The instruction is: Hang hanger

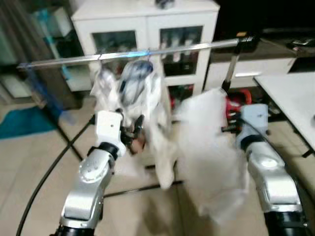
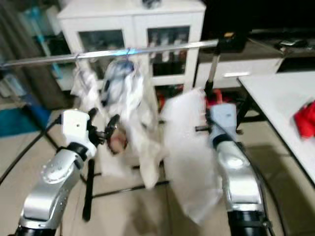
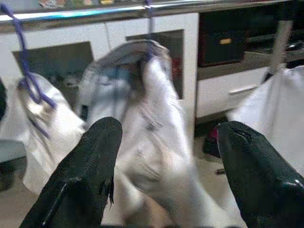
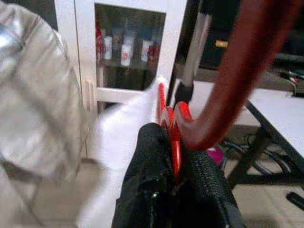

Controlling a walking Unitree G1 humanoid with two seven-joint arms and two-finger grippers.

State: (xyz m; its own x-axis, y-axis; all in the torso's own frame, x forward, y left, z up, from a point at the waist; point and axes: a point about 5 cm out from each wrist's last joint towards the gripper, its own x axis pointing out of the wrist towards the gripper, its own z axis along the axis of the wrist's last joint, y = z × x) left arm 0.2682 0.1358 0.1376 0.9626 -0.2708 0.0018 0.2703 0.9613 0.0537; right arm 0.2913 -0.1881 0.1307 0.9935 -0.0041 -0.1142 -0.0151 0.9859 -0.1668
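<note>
Red plastic hanger, draped with a white garment, sits clamped in the right gripper, below and near the horizontal silver rail lying up and left. Left gripper spread open.

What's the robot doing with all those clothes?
It is hanging up laundry. The right gripper is shut on a red hanger carrying a white garment, held below the metal rail and not yet hooked on. The left gripper is open, near the white clothes already hanging on the rail.
</note>
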